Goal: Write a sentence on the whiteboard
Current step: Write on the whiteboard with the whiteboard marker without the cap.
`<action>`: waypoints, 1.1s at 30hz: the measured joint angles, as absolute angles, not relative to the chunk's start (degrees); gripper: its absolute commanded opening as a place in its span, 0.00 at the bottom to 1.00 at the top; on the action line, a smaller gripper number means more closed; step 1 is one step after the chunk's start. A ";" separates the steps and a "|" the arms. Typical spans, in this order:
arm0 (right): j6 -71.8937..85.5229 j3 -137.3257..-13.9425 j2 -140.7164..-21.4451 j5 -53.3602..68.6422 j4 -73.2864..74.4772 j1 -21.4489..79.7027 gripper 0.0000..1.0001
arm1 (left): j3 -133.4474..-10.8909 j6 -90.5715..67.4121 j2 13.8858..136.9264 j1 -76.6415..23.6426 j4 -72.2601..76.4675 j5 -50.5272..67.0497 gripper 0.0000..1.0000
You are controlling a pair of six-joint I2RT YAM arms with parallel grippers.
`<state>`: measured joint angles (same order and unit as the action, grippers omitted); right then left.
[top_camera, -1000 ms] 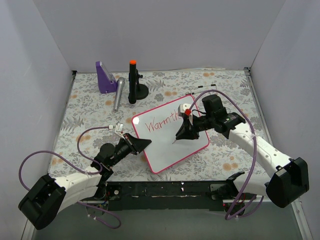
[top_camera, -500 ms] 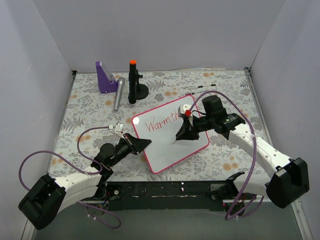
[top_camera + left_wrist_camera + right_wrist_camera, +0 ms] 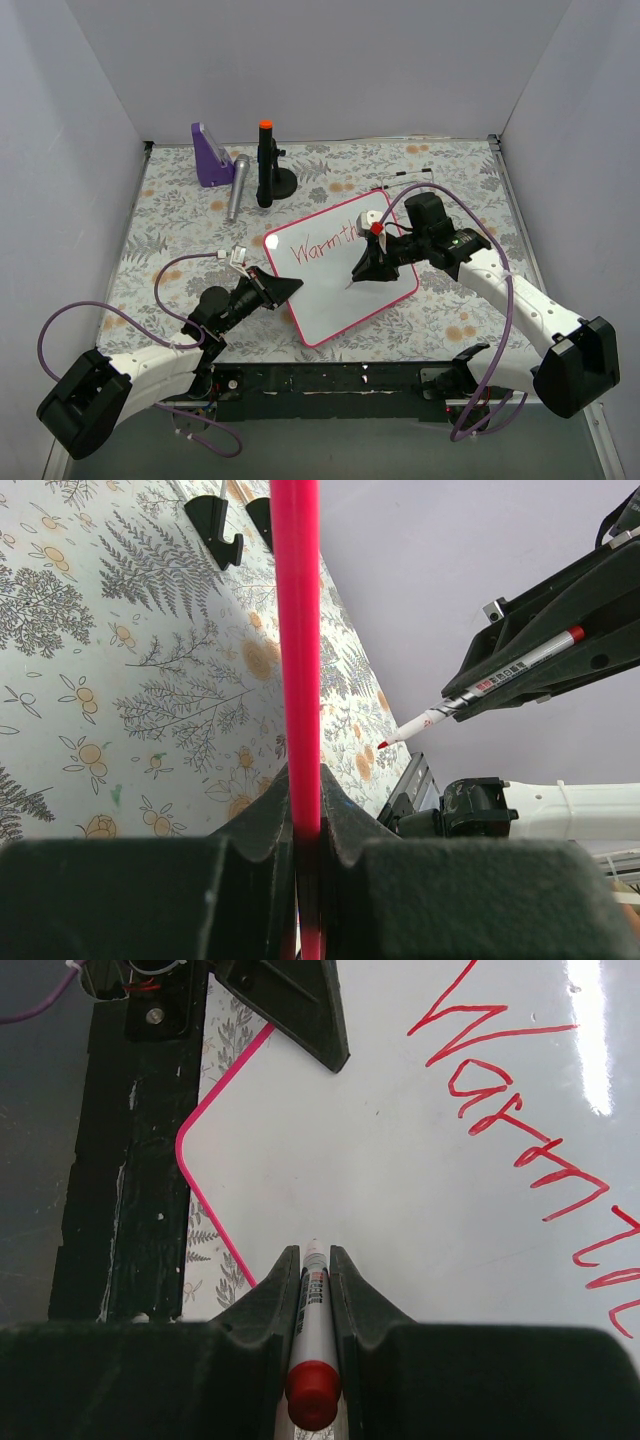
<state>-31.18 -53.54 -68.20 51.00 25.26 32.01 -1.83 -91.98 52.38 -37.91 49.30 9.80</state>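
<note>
White arms [image 3: 150, 362]; black left gripper [image 3: 296, 285], right gripper [image 3: 357, 274]; purple cables [image 3: 156, 285].

Overhead far; wrist cams close; share whiteboard [image 3: 335, 290]

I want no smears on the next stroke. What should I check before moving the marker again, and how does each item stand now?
1. Grip of the left tool on the whiteboard frame: ok.
2. The marker held in the right tool: ok.
3. Marker tip uncapped: ok.
4. Bare board below the sentence: ok.
5. Tip touching the board: cannot tell.
6. Sentence complete: not ok, only "Warmth" shows.
</note>
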 measured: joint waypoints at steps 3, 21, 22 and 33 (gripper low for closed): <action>-31.33 -53.54 -68.18 51.00 25.17 32.01 0.01 | -1.83 -92.03 52.38 -37.91 49.30 9.80 0.00; -28.71 -53.41 -68.95 49.74 22.04 34.81 0.01 | -1.72 -93.47 54.33 -37.91 51.07 9.76 0.00; -28.49 -53.41 -69.23 49.32 21.74 35.59 0.01 | -1.69 -93.54 54.50 -37.91 51.24 9.76 0.00; -25.39 -53.49 -73.14 43.03 17.56 42.46 0.01 | -1.58 -94.56 55.88 -37.91 52.49 9.41 0.00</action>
